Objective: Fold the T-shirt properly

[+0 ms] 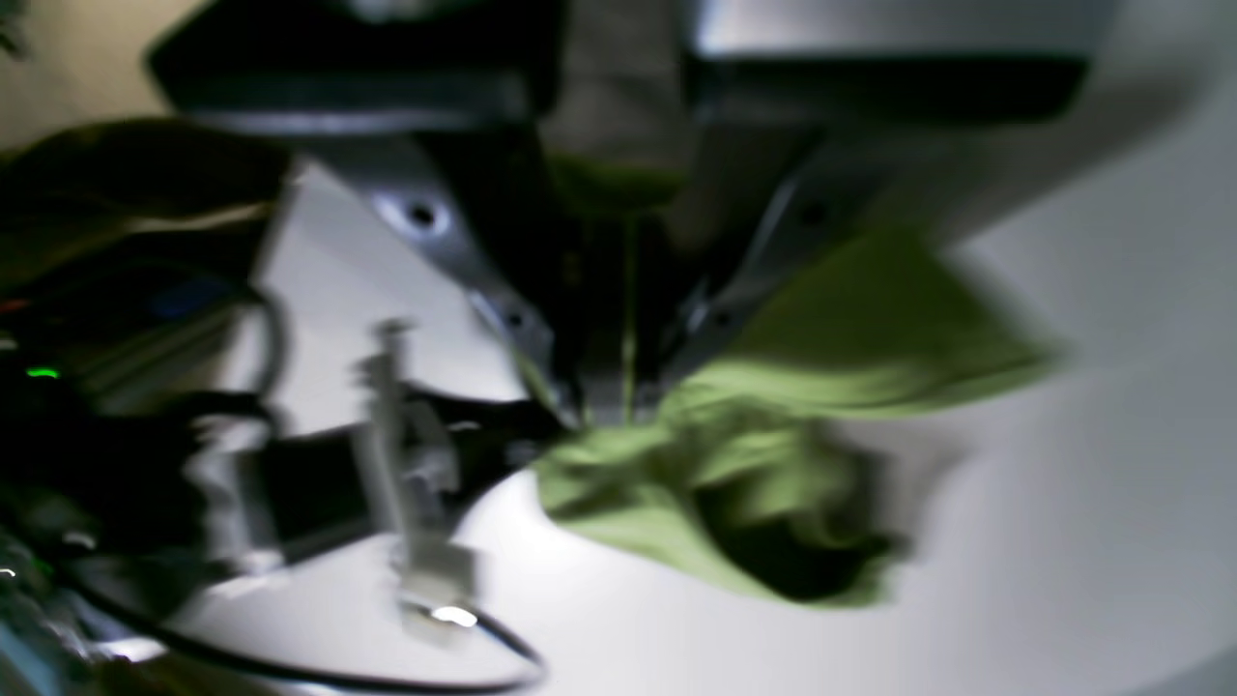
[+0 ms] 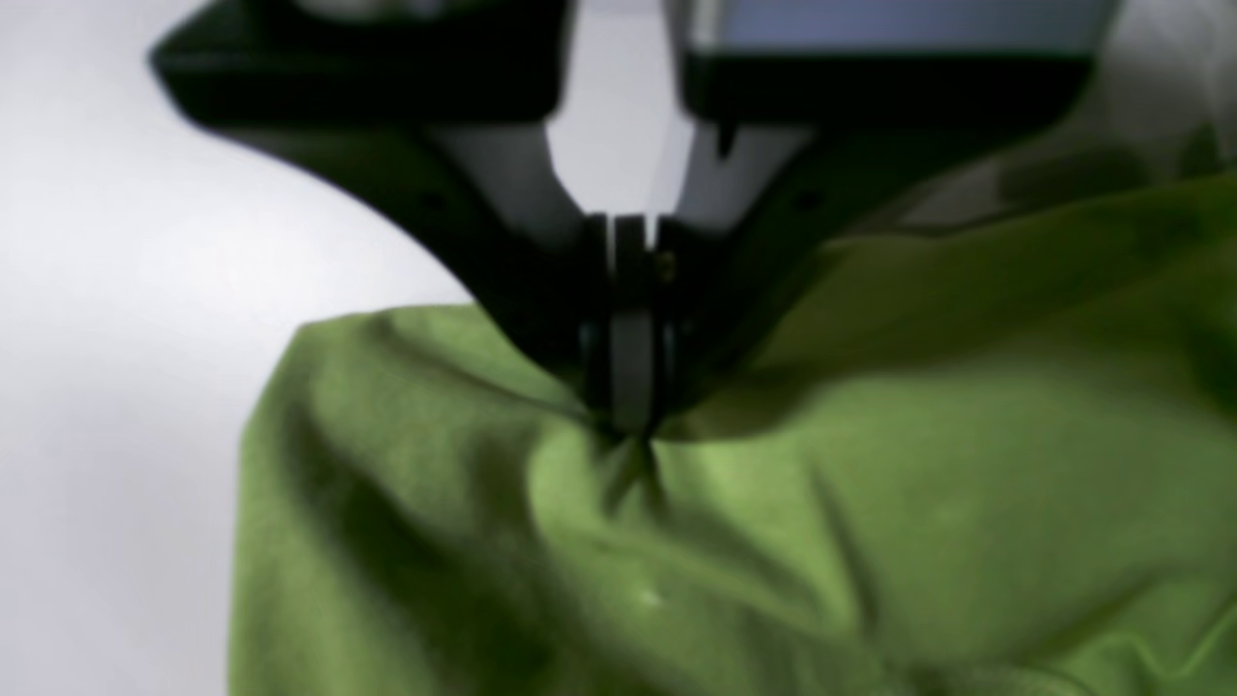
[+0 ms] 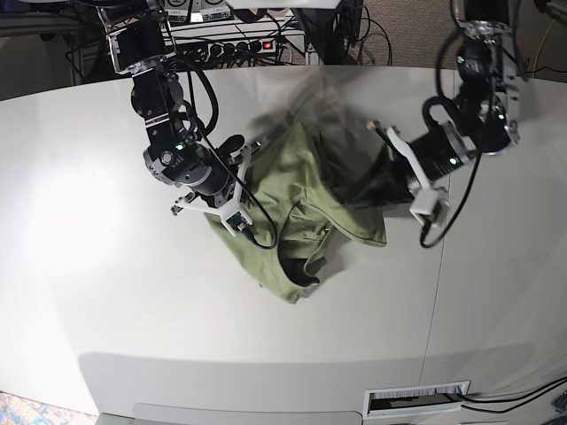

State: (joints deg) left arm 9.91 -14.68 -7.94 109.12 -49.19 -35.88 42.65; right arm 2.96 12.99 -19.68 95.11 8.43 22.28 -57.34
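The T-shirt (image 3: pixel 297 212) is lying bunched and crumpled near the middle of the white table (image 3: pixel 106 292); the right gripper (image 2: pixel 628 425) is pinching a fold of its green cloth, jaws closed tight; the left gripper (image 1: pixel 604 411) is gripping another edge, jaws nearly closed on the fabric, that view being blurred.

Crumpled T-shirt (image 3: pixel 292 221) on white table (image 3: pixel 106 292)
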